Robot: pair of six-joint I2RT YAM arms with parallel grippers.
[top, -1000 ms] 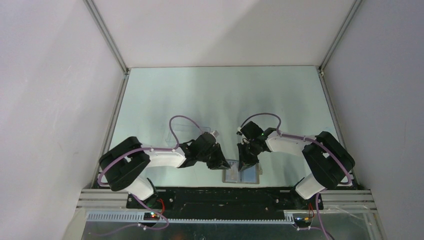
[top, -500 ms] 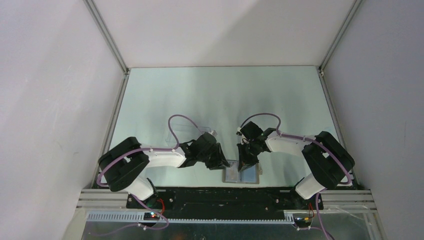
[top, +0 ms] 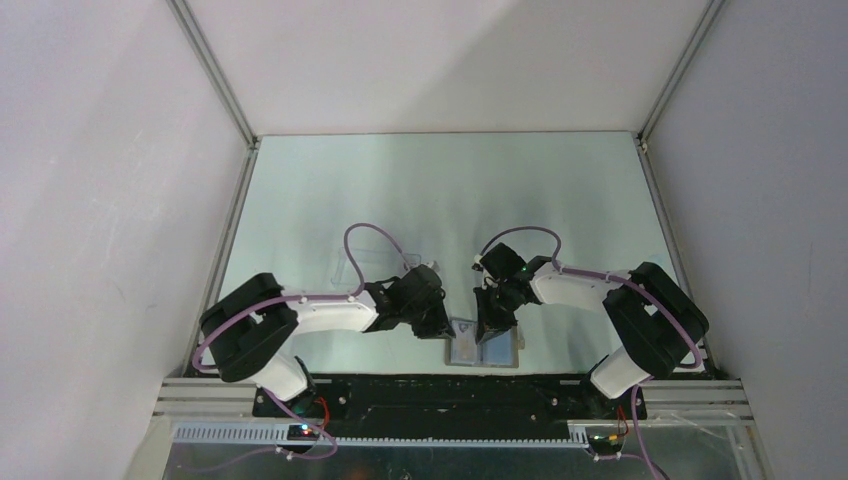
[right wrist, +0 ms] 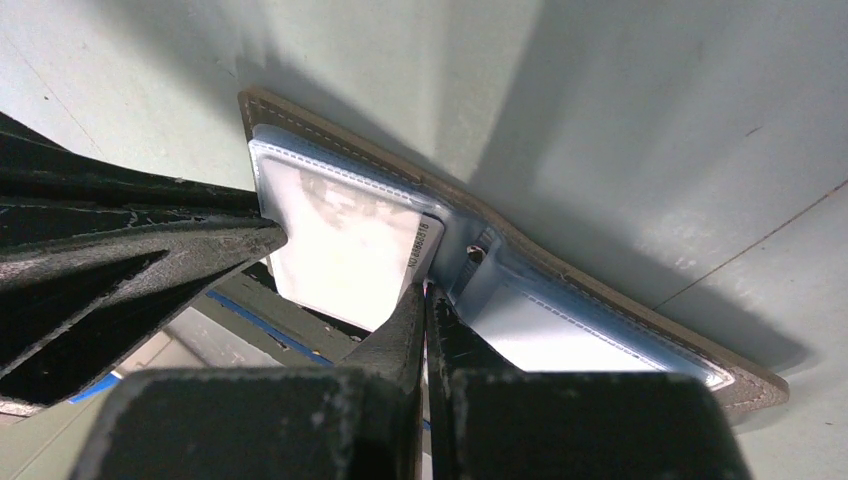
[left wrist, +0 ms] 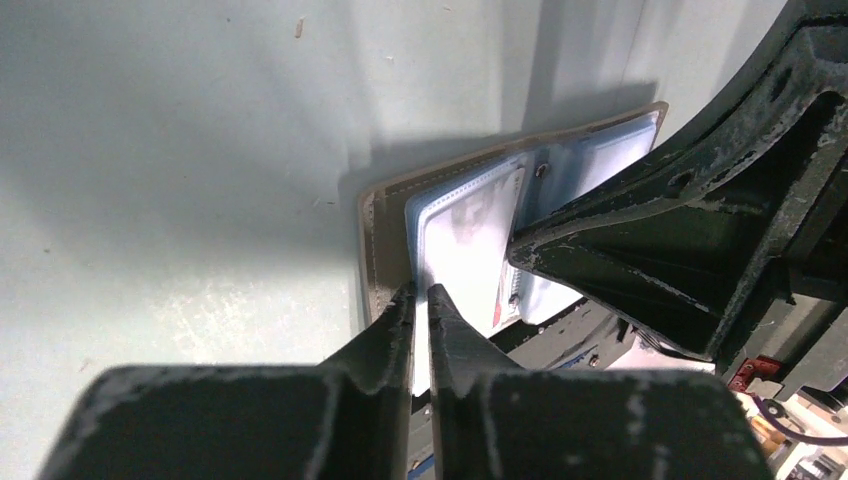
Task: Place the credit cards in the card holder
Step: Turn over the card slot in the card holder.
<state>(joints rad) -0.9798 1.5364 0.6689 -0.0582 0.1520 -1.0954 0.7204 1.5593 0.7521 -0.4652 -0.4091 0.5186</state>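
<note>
**Change observed.** Against the earlier top views, the left hand (left wrist: 420, 292) has drawn back slightly toward the far left and rolled at the wrist. This uncovers more of the left half of the card holder (left wrist: 378, 235).

**Position of parts.** The card holder lies open, lining up, at the near edge of the table (left wrist: 180, 150), midway between the arms. One credit card (left wrist: 465, 245) sits partly in its left half, with its inner edge showing by the fold.

**Hands.** The left hand is narrow, and its fingers appear closed at the outer left edge of the clear sleeve. The right hand (right wrist: 425, 292) has not moved. It is fully closed on nothing, tips pressing the fold beside the snap.

**Meaning.** We judge this a re-grip — insertion is under way, not complete — and the credit card must still be pushed further in.
</note>
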